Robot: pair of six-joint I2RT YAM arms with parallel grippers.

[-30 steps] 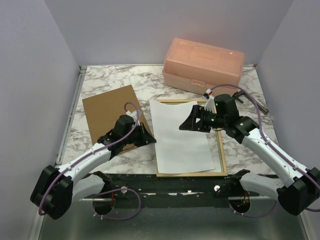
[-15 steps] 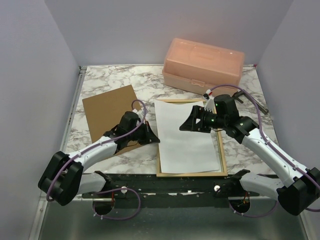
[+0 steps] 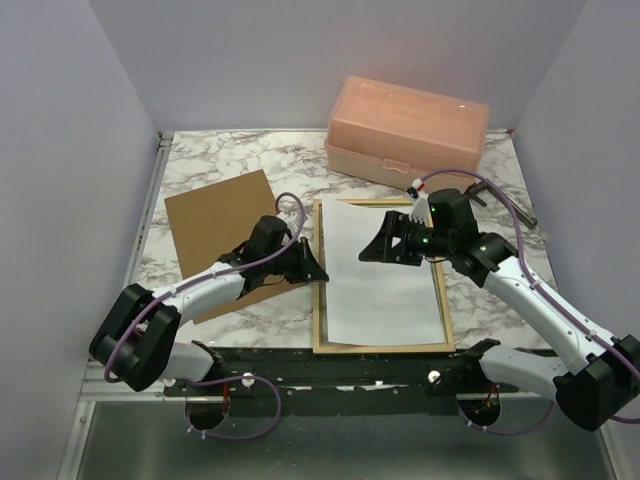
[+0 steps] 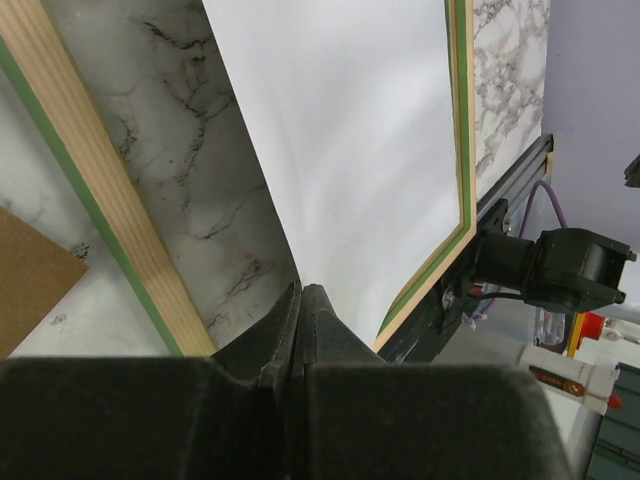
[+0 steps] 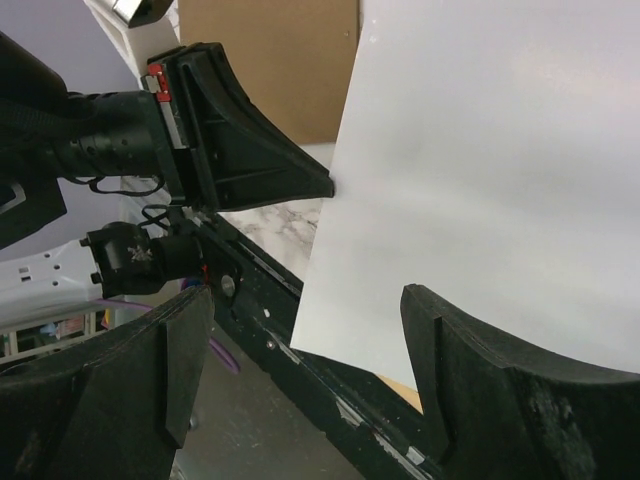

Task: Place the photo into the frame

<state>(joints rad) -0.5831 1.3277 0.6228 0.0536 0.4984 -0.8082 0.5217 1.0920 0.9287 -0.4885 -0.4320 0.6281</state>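
Two grippers working: left gripper (image 3: 318,274) clenched, its closed tip pinching the photo (image 3: 385,290) edge, likely to nudge it square inside the frame (image 3: 385,347). Right gripper (image 3: 370,248) released, spread just above the photo, holding nothing.

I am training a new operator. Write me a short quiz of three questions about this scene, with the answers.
1. True or false: the left hand is shut, its tip at the left edge of the photo.
2. The right hand is: A open, B shut on the photo, C out of view.
3. What lies left of the frame?
Key: 1 true; 2 A; 3 the brown panel.
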